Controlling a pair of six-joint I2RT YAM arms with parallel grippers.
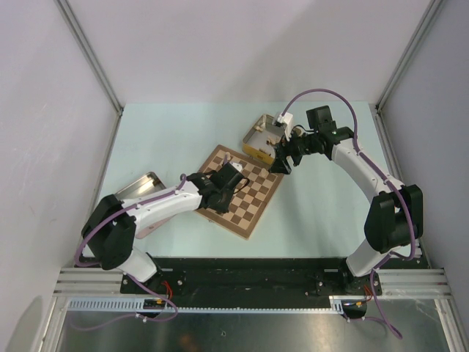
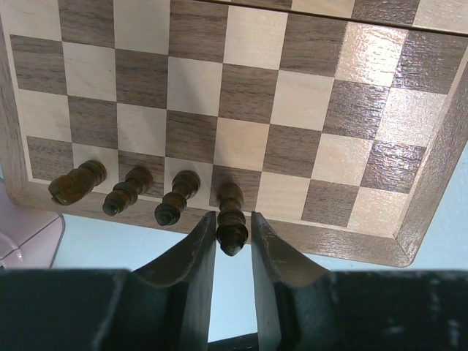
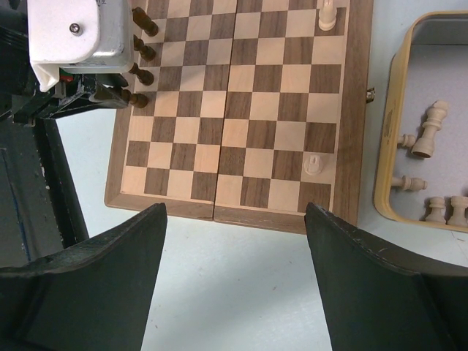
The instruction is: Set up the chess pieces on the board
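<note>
The board (image 1: 249, 204) lies tilted in the middle of the table. In the left wrist view three dark brown chess pieces (image 2: 128, 190) stand in a row on the board's (image 2: 248, 88) edge rank. My left gripper (image 2: 232, 223) is shut on a fourth dark piece (image 2: 231, 216) that stands beside them. It hovers over the board's left side in the top view (image 1: 233, 176). My right gripper (image 3: 234, 208) is open and empty above the table, by the board's (image 3: 241, 95) edge. Two pale pieces (image 3: 313, 162) stand on the board.
A yellow tin (image 3: 385, 131) with several pale pieces (image 3: 428, 128) sits right of the board, at the board's far corner in the top view (image 1: 260, 136). A pink tin (image 1: 139, 187) lies left of the board. Side walls enclose the table.
</note>
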